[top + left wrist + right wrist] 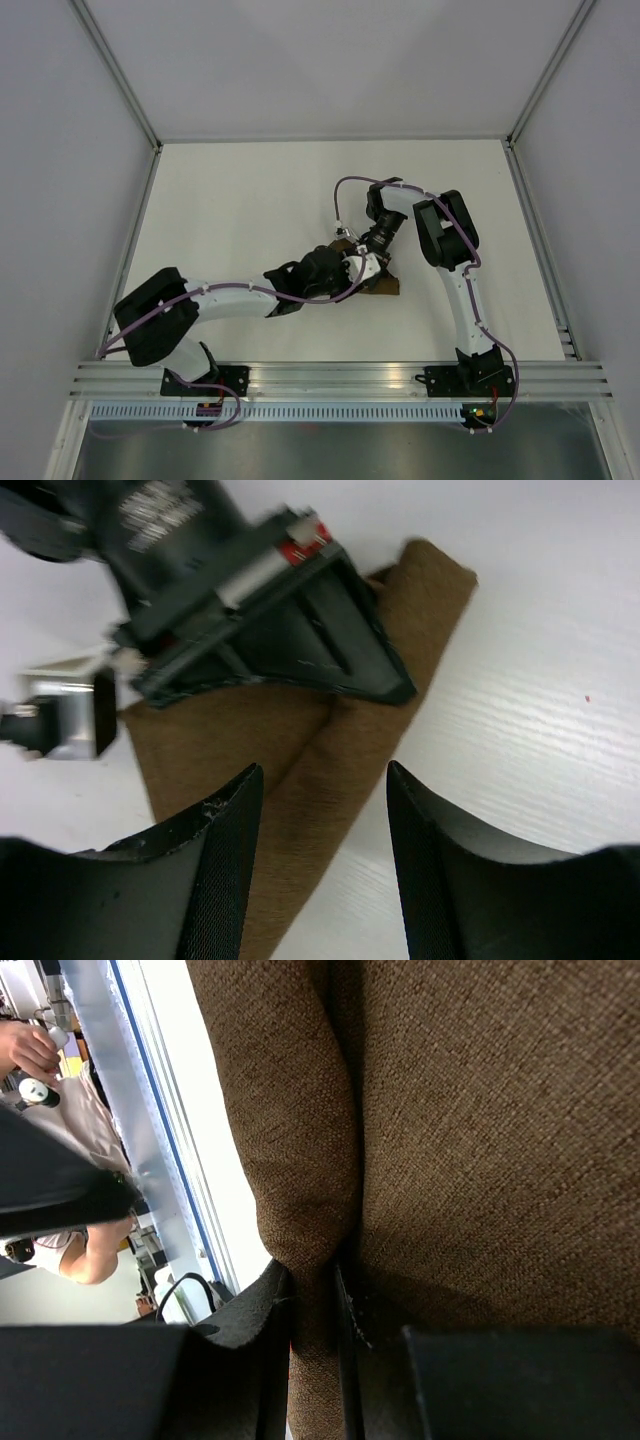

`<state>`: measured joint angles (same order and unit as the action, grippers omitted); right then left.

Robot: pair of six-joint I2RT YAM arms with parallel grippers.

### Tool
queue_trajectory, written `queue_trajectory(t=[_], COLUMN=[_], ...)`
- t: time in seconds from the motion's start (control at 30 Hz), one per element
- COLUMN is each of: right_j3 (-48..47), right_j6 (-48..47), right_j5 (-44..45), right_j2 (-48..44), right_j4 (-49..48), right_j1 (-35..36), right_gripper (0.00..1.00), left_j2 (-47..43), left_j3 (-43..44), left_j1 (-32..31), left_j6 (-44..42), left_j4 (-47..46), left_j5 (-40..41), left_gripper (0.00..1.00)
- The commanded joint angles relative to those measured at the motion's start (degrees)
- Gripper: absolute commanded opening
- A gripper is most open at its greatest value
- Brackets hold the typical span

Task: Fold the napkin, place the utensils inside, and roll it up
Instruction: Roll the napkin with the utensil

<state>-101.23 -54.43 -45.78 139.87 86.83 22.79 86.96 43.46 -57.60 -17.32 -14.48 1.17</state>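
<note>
Jaws of the right arm (447, 240) clenched a fold of the napkin (470, 1110), just right of centre on the desk (250, 200), while those of the left arm (230, 298) hung released over it.

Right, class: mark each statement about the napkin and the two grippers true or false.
1. The right gripper pinches a fold of the napkin. True.
2. The left gripper is shut on the napkin. False: it is open over it.
3. The napkin lies spread flat in one layer. False: it is folded over itself.
4. Both grippers are at the napkin. True.
</note>
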Motion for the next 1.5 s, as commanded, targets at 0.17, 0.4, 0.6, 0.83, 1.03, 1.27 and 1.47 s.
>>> queue_trajectory(t=[0.17, 0.4, 0.6, 0.83, 1.03, 1.27, 1.47], right_j3=[-1.16, -1.07, -0.99, -1.07, -0.99, -1.16, -2.39], right_j6=[-1.99, -2.08, -2.08, -2.08, -2.25, -3.04, -1.83], right_j5=[9.74, 9.74, 9.74, 10.1, 8.87, 4.39, 0.61], right_j2=[3.39, 3.56, 3.74, 3.74, 3.13, -0.12, -4.34], right_j4=[-10.98, -10.89, -10.98, -10.89, -10.63, -8.52, -7.98], right_j1=[-1.34, -1.69, -1.78, -1.95, -2.13, -2.66, -4.76], right_gripper=[0.2, 0.2, 0.2, 0.2, 0.24, 0.43, 0.5], left_j2=[8.31, 12.18, 14.73, 19.21, 22.29, 24.22, 26.06], left_j3=[3.03, 3.73, 4.61, 6.55, 8.13, 10.41, 12.43], left_j1=[-2.95, -3.48, -3.48, -3.3, -3.04, -1.72, -0.05], left_j6=[-6.32, -8.16, -8.25, -7.11, -5.8, -4.74, -3.25], left_j4=[-1.07, -2.22, -1.17, 1.73, 4.63, 9.2, 12.54], left_j5=[0.32, 3.4, 3.67, 0.77, -2.3, -7.93, -13.38], left_gripper=[0.58, 1.0, 0.83, 0.49, 0.29, 0.16, 0.17])
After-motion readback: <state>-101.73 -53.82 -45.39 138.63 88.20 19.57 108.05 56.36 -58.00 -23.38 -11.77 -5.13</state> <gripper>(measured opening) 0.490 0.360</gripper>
